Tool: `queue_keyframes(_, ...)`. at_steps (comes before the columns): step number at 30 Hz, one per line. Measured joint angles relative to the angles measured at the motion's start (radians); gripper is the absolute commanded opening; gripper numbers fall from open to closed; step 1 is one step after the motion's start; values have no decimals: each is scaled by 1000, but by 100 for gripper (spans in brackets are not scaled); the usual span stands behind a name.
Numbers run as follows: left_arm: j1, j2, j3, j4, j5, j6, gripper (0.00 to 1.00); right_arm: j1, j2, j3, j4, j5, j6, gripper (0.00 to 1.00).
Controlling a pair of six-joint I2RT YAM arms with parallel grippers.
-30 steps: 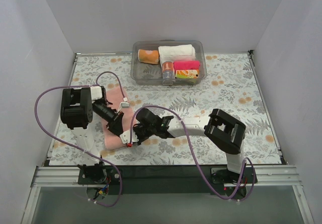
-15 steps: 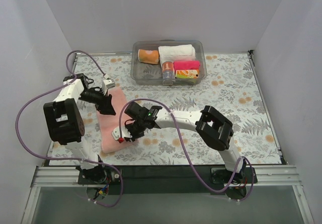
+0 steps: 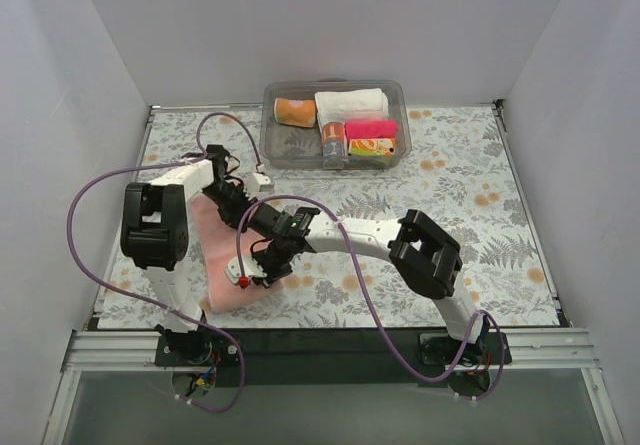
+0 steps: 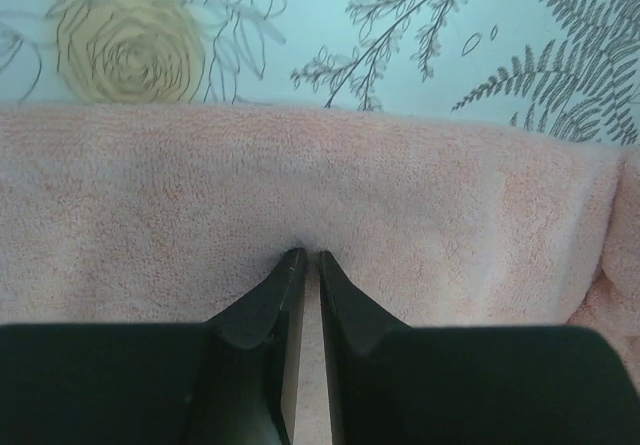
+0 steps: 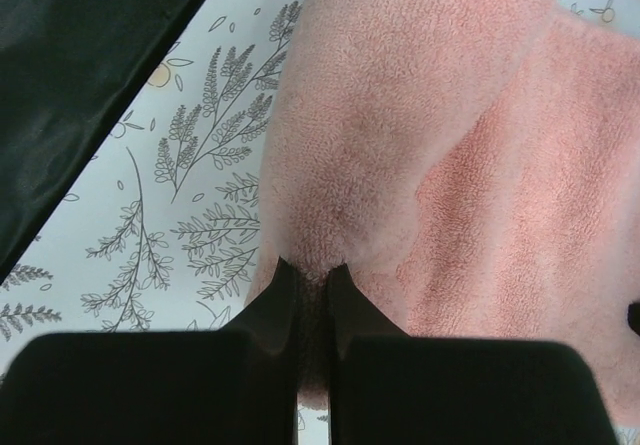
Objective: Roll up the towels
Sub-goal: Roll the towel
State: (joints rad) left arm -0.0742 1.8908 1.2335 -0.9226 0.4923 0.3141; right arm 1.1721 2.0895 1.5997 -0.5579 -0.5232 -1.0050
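Observation:
The salmon-pink towel (image 3: 215, 255) lies as a long strip at the left of the table. My left gripper (image 3: 228, 193) is at its far end, and in the left wrist view (image 4: 308, 255) its jaws are closed, pinching the terry pile (image 4: 420, 205). My right gripper (image 3: 262, 265) is at the strip's right edge, shut on a raised fold of the towel (image 5: 400, 95), with fabric caught between the tips (image 5: 312, 270). A small teal-red-white patterned roll (image 3: 333, 140) stands in the clear bin. The white corner tag is not visible.
A clear plastic bin (image 3: 275, 145) at the back centre holds an orange roll (image 3: 295, 111), a white rolled towel (image 3: 350, 103), a hot-pink roll (image 3: 371, 128) and a yellow-orange patterned roll (image 3: 371, 147). Purple cables loop over both arms. White walls surround the floral table.
My left arm has moved toward the back, onto the towel's far end. The towel's far end looks narrower. My right gripper has stayed at the towel's right edge.

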Motion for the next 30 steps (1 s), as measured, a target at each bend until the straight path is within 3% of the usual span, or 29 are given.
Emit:
queue_keyframes(12, -214, 236, 298, -199, 87, -60, 11, -14, -145, -201, -24, -6, 18, 1)
queue_keyframes(21, -338, 433, 570, -296, 216, -138, 10, -147, -254, -374, -45, -114, 98, 1)
queue_keyframes(30, -354, 463, 634, -313, 296, -173, 43, -244, -229, -380, -85, -221, 145, 1)
